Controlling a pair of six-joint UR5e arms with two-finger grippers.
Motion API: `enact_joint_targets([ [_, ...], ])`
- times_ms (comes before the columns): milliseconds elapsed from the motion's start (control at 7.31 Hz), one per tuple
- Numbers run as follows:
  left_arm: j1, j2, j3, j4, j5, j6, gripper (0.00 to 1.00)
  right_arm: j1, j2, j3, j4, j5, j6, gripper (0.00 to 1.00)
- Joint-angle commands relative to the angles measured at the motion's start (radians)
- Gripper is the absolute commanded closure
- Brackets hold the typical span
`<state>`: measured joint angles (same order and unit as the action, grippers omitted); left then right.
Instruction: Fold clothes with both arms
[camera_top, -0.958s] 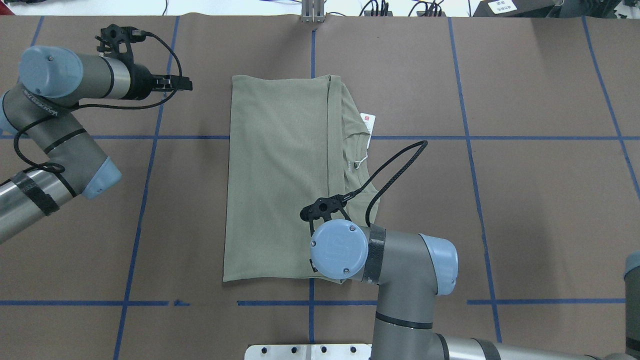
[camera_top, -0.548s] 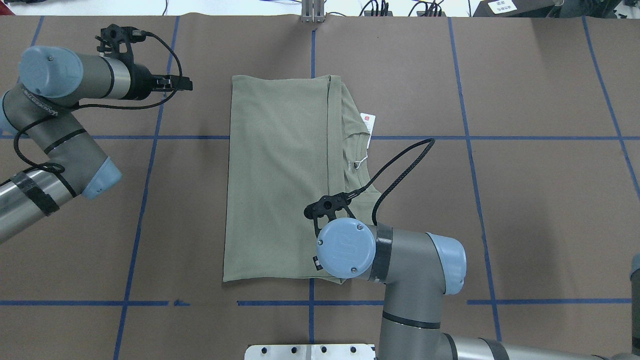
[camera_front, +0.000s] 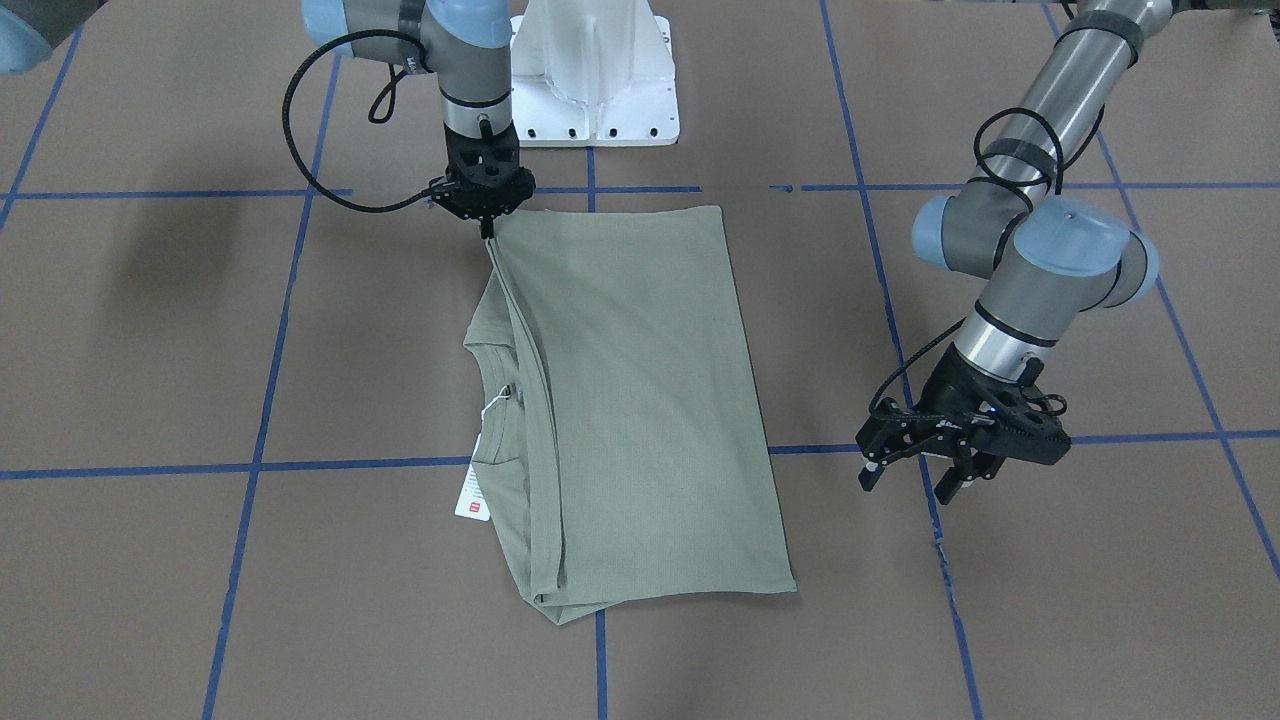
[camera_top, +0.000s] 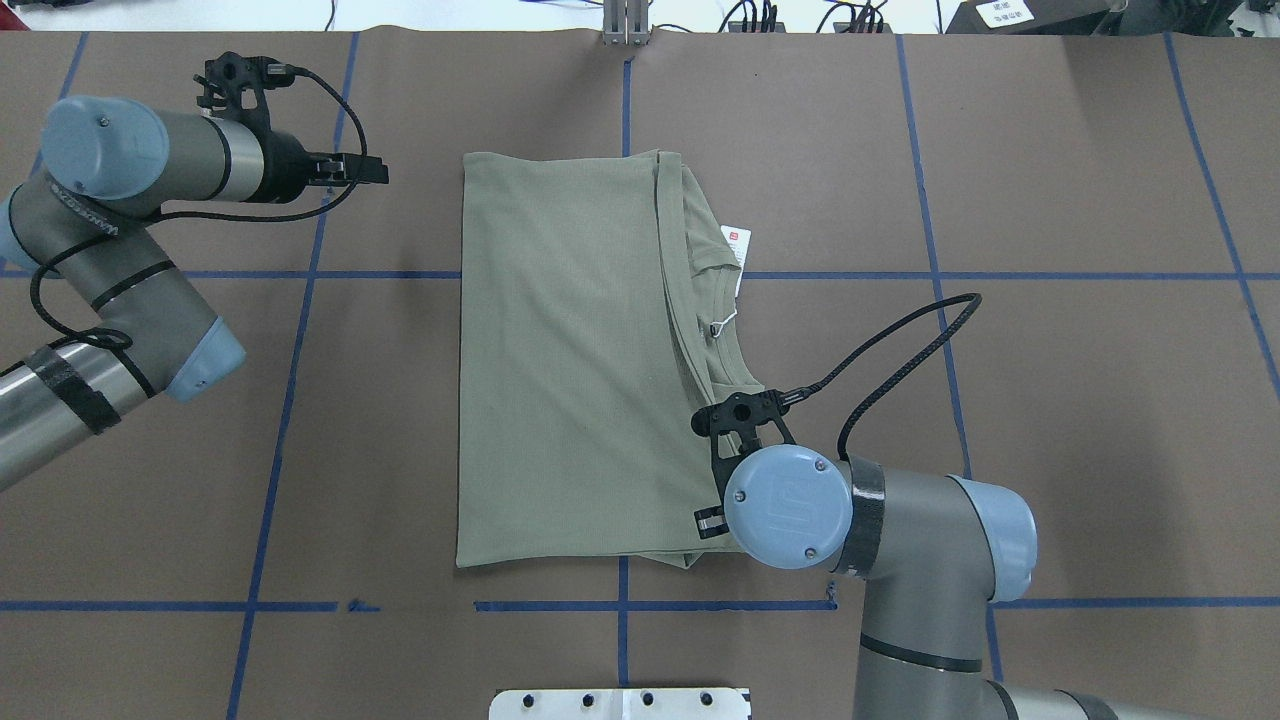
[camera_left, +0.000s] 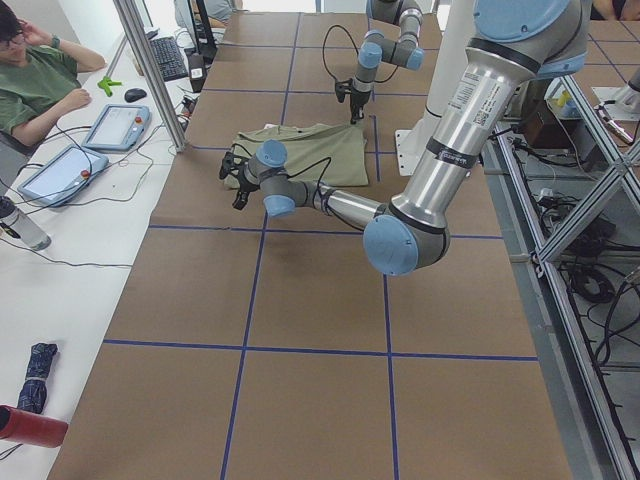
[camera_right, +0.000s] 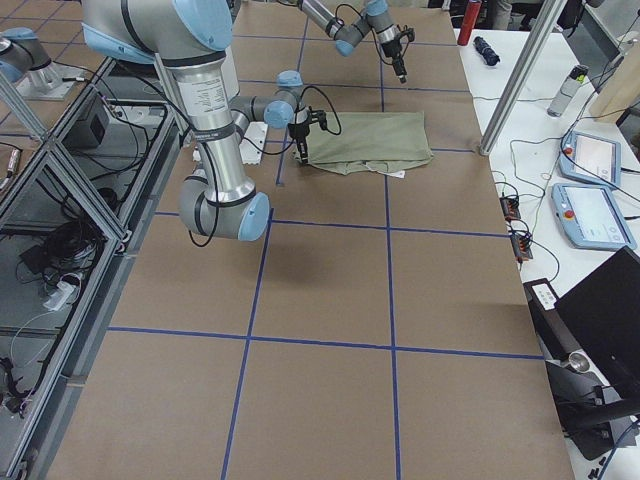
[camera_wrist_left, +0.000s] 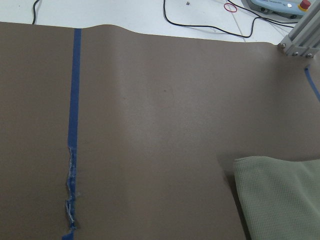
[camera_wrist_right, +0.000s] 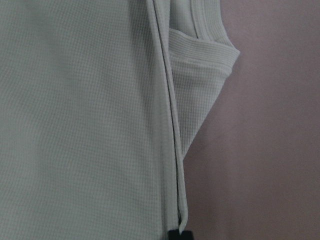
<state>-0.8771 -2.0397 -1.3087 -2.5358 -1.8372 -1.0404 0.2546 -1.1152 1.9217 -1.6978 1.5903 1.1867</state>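
The shirt (camera_front: 640, 400) lies folded lengthwise on the brown table (camera_front: 1050, 620), straight out in front of the white base (camera_front: 590, 90). Its hem end is nearest the base, and its collar (camera_front: 497, 400) and white tag (camera_front: 473, 497) are on the side away from it.

The front view shows both grippers. The right gripper (camera_front: 489, 228) points straight down at the shirt corner nearest the base, its fingers closed on the doubled fabric edge. The left gripper (camera_front: 908, 483) hangs over bare table off the shirt's far corner, away from the base. Its fingers are spread wide and hold nothing.

From overhead the right wrist hides that grip, and the left gripper is seen edge-on, so its gap cannot be judged there. The right wrist camera shows the pinched edge up close. The stacked fold lines run down to a dark fingertip (camera_wrist_right: 179, 235) at the bottom of the frame. The left wrist camera shows table, a strip of blue tape (camera_wrist_left: 73, 125) and one shirt corner.

Compared with half a second ago, the right arm has moved sideways along the base's front. It has drawn the held corner outward, so the top layer's edge now slants towards that corner. The left arm has barely shifted.
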Motion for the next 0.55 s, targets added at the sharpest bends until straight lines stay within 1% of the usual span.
enact_joint_targets([
  [0,0.001,-0.001,0.000,-0.008,0.001,-0.003,0.00,-0.040,-0.024,0.005,0.004,-0.045,0.126,0.92],
  [137,0.001,0.001,0.000,-0.006,-0.001,-0.003,0.00,-0.047,-0.020,0.003,0.006,-0.047,0.132,0.01],
  [274,0.001,0.001,-0.001,-0.008,-0.001,-0.004,0.00,-0.037,-0.017,0.002,0.006,-0.047,0.117,0.00],
  [411,0.001,0.000,-0.001,-0.008,-0.001,-0.003,0.00,0.004,-0.008,0.003,0.007,-0.040,0.113,0.00],
])
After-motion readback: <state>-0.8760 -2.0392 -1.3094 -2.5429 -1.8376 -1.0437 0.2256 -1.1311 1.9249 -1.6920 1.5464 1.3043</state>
